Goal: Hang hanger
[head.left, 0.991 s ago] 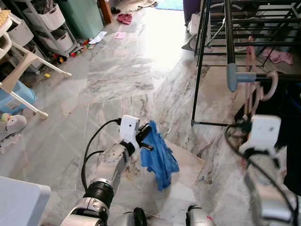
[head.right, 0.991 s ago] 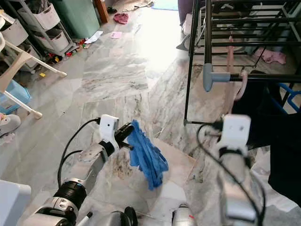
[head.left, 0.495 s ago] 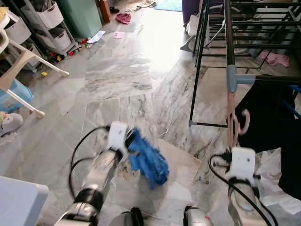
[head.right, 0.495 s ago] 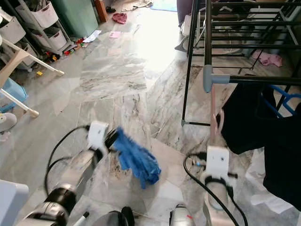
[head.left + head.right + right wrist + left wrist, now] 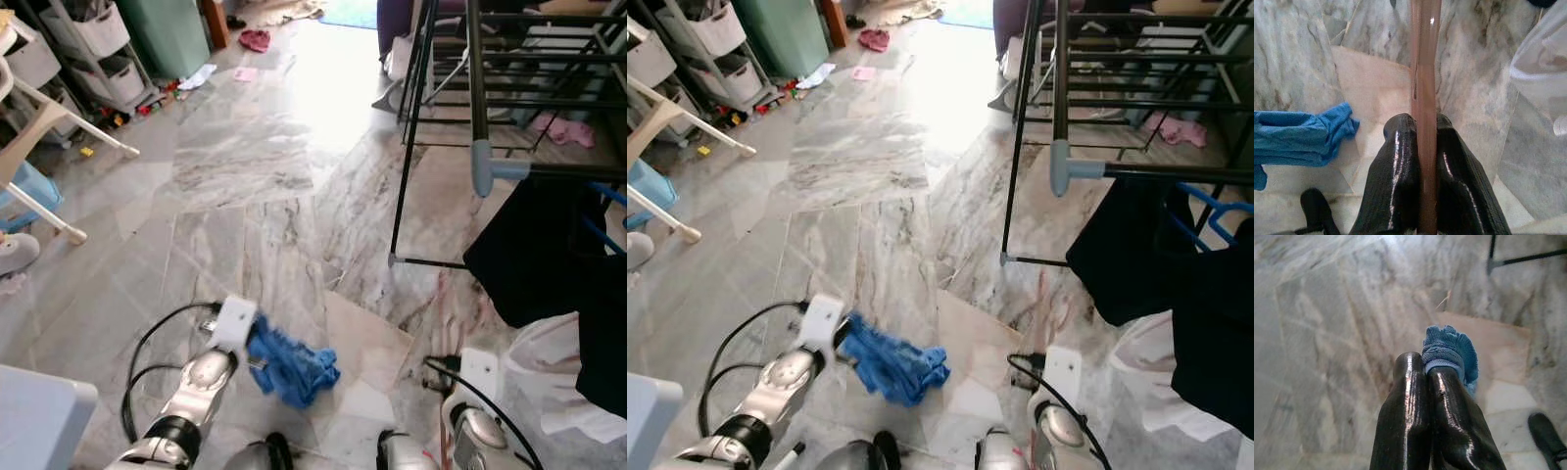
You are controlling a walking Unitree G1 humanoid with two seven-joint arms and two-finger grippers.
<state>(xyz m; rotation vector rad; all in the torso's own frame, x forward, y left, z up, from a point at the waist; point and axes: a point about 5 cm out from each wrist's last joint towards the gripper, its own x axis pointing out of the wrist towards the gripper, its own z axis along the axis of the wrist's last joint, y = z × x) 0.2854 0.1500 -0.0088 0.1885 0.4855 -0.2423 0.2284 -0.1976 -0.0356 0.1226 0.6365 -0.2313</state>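
One slim pink plastic hanger (image 5: 1423, 98) is being gripped between the two black fingers (image 5: 1396, 166) of the right pincer (image 5: 1422, 129), its stem running straight out past the fingertips over the grey marble floor (image 5: 245, 157). In the head views the right arm is sitting low at the lower right, with pale pink hanger parts (image 5: 1046, 311) showing faintly just above its white wrist housing (image 5: 1061, 372). The left pincer (image 5: 1426, 367) is clamping a crumpled blue knitted cloth (image 5: 289, 364), fingers pressed together on its edge, and the cloth is hanging low, close to the floor in front of the robot. Ahead and to the right, a black metal drying rack (image 5: 431, 108) with grey-blue end caps is standing on the marble, and a dark garment (image 5: 534, 255) is hanging from its near rail. A white plastic bag (image 5: 568, 372) is lying below that garment. Further off to the left, white storage drawers (image 5: 93, 34) and scattered small items are sitting along the wall.
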